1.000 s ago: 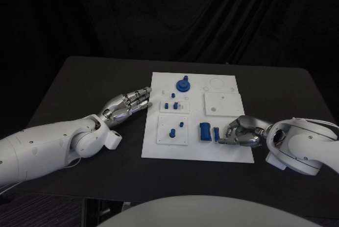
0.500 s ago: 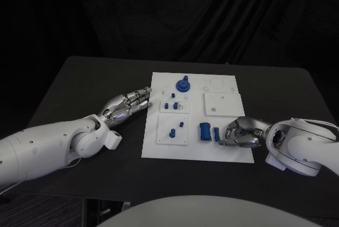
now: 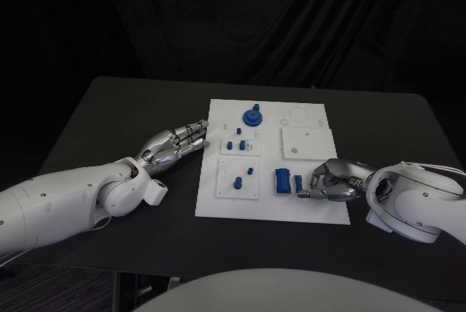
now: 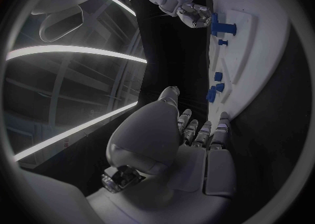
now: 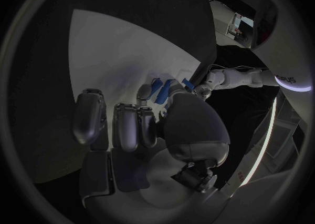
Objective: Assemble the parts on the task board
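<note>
Table: black top (image 3: 116, 116) under the white board (image 3: 272, 207), which lies at its middle
Right hand: (image 3: 328, 180) held above the board's near right part, fingers curled in beside a narrow blue piece (image 3: 297, 184); whether they clamp it cannot be told
Blue block: (image 3: 281, 180) a taller piece just left of the narrow one, on the board's near half
Near inset: small white square (image 3: 238, 178) on the board's left side, two blue pegs standing in it
Left hand: (image 3: 178, 143) above the table just off the board's left edge, fingers straight, slightly apart, holding nothing, tips close to the edge
Middle inset: two small blue pieces (image 3: 235, 145) near the board's left edge
Far part: round blue knob (image 3: 252, 116) near the board's far edge
Room: dark curtain (image 3: 252, 36) behind the table
</note>
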Tool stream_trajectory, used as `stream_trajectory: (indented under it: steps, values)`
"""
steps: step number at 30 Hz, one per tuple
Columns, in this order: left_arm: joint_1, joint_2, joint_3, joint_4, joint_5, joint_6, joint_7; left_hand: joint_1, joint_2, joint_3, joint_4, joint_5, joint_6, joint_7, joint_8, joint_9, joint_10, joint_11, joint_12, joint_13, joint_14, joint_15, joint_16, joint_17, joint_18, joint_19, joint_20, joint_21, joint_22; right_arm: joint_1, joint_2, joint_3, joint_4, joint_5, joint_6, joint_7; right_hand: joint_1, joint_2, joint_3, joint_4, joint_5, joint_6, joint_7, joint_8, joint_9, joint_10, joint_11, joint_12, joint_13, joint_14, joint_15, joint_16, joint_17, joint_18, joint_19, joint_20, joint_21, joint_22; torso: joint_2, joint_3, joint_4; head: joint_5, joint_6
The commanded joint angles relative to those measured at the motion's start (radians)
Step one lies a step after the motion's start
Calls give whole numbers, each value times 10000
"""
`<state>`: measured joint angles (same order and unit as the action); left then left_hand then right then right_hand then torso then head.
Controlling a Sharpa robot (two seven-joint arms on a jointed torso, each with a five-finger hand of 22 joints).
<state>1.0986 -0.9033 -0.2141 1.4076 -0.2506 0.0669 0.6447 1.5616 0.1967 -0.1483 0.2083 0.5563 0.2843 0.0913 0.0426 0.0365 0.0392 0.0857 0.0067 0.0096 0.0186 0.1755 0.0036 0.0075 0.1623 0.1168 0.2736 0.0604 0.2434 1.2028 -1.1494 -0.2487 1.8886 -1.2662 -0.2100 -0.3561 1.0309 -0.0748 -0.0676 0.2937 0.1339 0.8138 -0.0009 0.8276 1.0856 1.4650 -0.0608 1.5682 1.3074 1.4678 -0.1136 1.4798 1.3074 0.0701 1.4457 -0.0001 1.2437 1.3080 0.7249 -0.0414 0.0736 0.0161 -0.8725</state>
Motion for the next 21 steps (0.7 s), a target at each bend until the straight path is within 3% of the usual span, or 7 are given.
stream_trajectory:
  steps: [1, 5, 11, 13, 18, 21]
  values:
    - [-19, 11, 7, 12, 13, 157, 73, -9, 44, 51, -31, -33, 19, 51, 58, 16, 31, 9, 36, 9, 75, -19, 62, 8, 129, 46, 6, 44, 7, -29, -8, 2, 37, -1438, -254, -407, -446, -281, 42, 30, -465, 49, 43, -228, -141, 1058, -91, 26, 2634, 583, -66, 12, 664, 5, -18, -43, -5, 1698, -4, 2, -1, 5, -2]
    - [-22, 10, 7, 10, 13, 163, 63, -9, 43, 51, -31, -33, 13, 52, 57, 15, 29, 9, 36, 9, 68, -19, 60, 6, 129, 43, 7, 43, 2, -29, -7, 2, 41, -1892, -493, -494, -807, -232, -138, 20, -449, 243, 44, -412, -260, 1058, -98, 26, 2634, 552, -68, -36, 571, 27, -69, -46, -119, 1667, -6, 1, -12, 18, -2]
    - [-29, 14, 7, 6, 13, 180, 54, -10, 43, 51, -31, -33, 17, 54, 57, 16, 27, 10, 35, 8, 63, -19, 57, 4, 128, 43, 7, 43, 0, -30, 8, 2, 47, -2208, -640, -570, -1047, -374, -412, 29, -502, 574, 17, -546, -310, 1058, -75, 26, 2634, 449, -46, -180, 297, 93, -236, -30, -471, 1573, -2, 2, -9, 17, -2]
    - [-31, 15, 7, 5, 13, 187, 49, -10, 43, 51, -31, -33, 17, 54, 57, 16, 27, 10, 35, 8, 63, -19, 57, 4, 128, 43, 7, 43, 0, -30, 13, 3, 43, -2281, -655, -602, -996, -269, -380, 19, -392, 736, -12, -507, -253, 1058, -58, 26, 2634, 425, -28, -205, 259, 101, -270, -15, -528, 1560, -1, -1, -9, 18, -2]
    - [-36, 20, 7, 0, 13, 203, 41, -10, 43, 51, -31, -33, 17, 54, 57, 16, 27, 10, 35, 8, 63, -19, 57, 4, 128, 43, 7, 43, 0, -31, 25, 3, 34, -2530, -567, -725, -390, -8, -274, -23, 355, 1307, -37, -5, 300, 1058, -35, 26, 2634, 334, 4, -313, 58, 157, -409, 18, -829, 1487, 0, 2, -6, 20, -2]
    - [-39, 22, 7, -1, 13, 212, 33, -11, 44, 52, -30, -34, 22, 59, 59, 16, 28, 10, 35, 8, 65, -19, 58, 4, 128, 44, 8, 44, 1, -31, 33, 3, 18, -2616, -475, -784, -17, 99, -255, -52, 473, 1624, -42, 342, 636, 1058, -29, 26, 2634, 281, 15, -368, -40, 186, -489, 34, -1000, 1446, -4, 0, -4, 18, -2]
